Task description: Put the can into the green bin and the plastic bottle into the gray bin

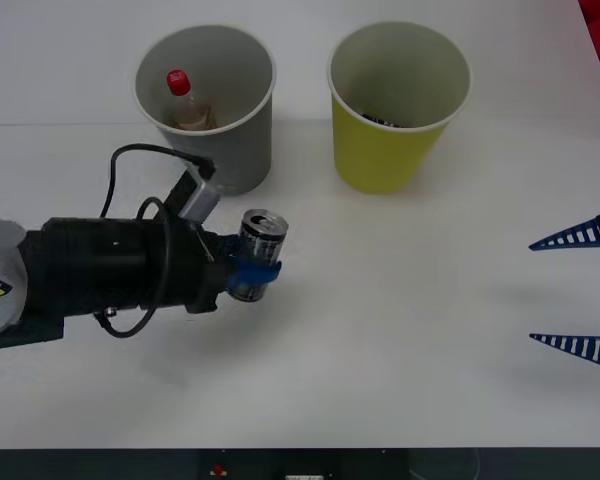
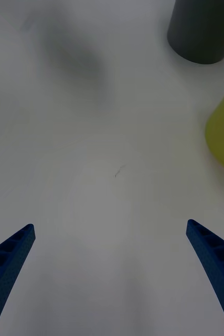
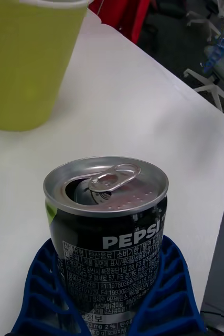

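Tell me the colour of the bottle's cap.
Red, on the plastic bottle in the gray bin; clearest in front view.

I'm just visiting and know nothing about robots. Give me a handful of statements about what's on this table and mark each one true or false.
1. The small silver-topped dark drink can is gripped between the left gripper's blue fingers. True.
2. The small clear plastic bottle with a red cap lies on the white table. False: it stands inside the large gray cup-shaped bin.
3. The can's pull-tab top is opened. True.
4. The right gripper holds the large yellow-green cup-shaped bin. False: it is open and apart from it, near the table's right edge.
5. The gray bin stands to the right of the yellow-green one. False: it stands to its left.
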Controlling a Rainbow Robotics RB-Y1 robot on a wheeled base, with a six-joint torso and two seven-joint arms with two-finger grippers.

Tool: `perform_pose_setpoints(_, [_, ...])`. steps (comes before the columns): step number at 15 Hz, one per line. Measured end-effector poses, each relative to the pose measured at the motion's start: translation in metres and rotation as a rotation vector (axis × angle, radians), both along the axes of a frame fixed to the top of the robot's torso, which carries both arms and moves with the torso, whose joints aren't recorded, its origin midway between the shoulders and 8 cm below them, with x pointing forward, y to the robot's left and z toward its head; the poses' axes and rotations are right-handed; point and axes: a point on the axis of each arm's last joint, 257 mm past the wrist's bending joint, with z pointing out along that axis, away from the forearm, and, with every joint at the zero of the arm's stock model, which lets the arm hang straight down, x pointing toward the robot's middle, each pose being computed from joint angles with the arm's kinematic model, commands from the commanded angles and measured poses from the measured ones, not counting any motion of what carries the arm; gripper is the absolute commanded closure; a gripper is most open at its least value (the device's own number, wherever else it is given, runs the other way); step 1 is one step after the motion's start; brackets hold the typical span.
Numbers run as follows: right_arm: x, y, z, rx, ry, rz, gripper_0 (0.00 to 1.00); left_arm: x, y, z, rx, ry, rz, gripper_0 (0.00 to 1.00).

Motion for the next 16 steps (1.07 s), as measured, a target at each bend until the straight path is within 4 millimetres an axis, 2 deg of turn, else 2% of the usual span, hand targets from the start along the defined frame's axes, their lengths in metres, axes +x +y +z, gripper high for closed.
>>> perform_pose_setpoints(5, [0.0, 0.0, 0.0, 0.0, 0.0, 0.0, 0.0, 0.032, -0.03, 0.045, 0.032, -0.109, -0.011, 1.0])
perform_pose_setpoints(12, [0.0, 0.0, 0.0, 0.0, 0.0, 0.0, 0.0, 0.082, -0.089, 0.134, -0.088, -0.174, -0.054, 1.0])
perform_pose_setpoints(16, [0.0, 0.0, 0.0, 0.0, 0.0, 0.0, 0.0, 0.115, -0.115, 0.159, -0.074, -0.195, -0.049, 1.0])
